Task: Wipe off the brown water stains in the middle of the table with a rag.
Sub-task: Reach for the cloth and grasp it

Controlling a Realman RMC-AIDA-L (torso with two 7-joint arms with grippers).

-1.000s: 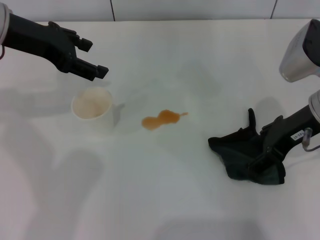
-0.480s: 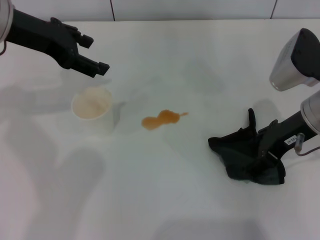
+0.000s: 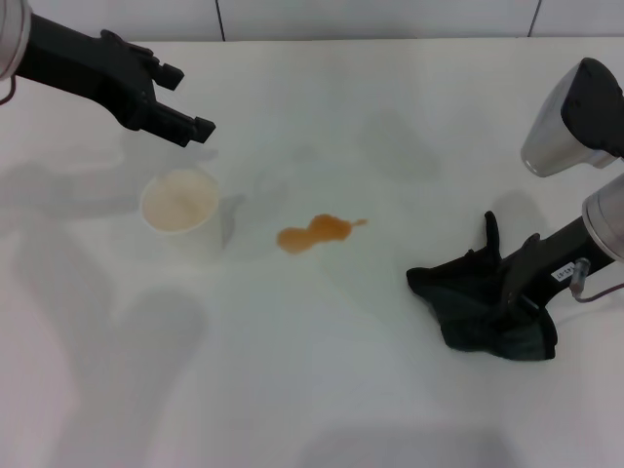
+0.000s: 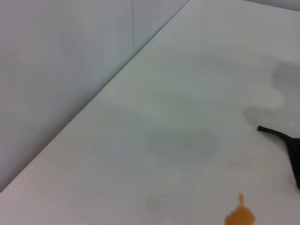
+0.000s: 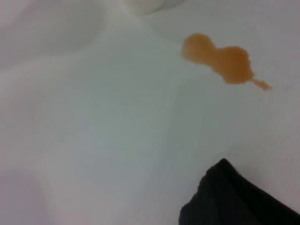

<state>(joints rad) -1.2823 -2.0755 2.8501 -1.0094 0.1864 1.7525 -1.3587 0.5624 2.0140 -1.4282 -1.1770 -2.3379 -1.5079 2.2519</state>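
Observation:
The brown water stains (image 3: pixel 317 232) form a small orange-brown puddle of two joined blobs with a thin tail in the middle of the white table (image 3: pixel 322 380). They also show in the right wrist view (image 5: pixel 220 61) and the left wrist view (image 4: pixel 240 214). The dark rag (image 3: pixel 466 300) lies crumpled at the right, apart from the puddle; part of it shows in the right wrist view (image 5: pixel 234 201) and the left wrist view (image 4: pixel 287 140). My right gripper (image 3: pixel 515 297) is down on the rag's right part. My left gripper (image 3: pixel 183 100) is open and empty, above the table behind the cup.
A cream-white cup (image 3: pixel 178 202) stands upright left of the puddle, below my left gripper; its base edge shows in the right wrist view (image 5: pixel 145 4). A wall runs along the table's far edge (image 4: pixel 70 70).
My left gripper has moved a little toward the far edge and slightly right. My right arm has shifted slightly over the rag. The rag, the puddle and the cup have not moved.

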